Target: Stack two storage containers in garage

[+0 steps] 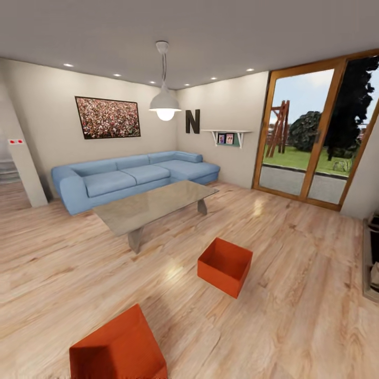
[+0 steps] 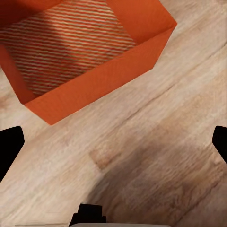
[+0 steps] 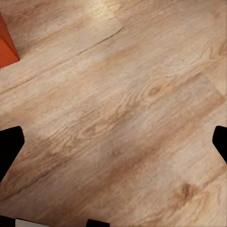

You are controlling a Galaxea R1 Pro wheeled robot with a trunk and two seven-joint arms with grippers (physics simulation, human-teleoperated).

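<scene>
Both my jaws gape wide, empty, over wood floor [image 3: 123, 109]; two orange containers [image 1: 225, 265] [image 1: 118, 347] sit before the grey coffee table [image 1: 152, 205].

Camera layout: one head view, two wrist views, as I read them from my station.

Head: high, facing forward and down across the wood floor [image 1: 295, 295] toward the sofa [image 1: 131, 176]. Left wrist: close, aimed down at the planks and the near container [image 2: 90, 56], shared with the head view [image 1: 118, 347]. Right wrist: close, aimed down at planks, an orange corner [image 3: 5, 45] at its edge.
</scene>
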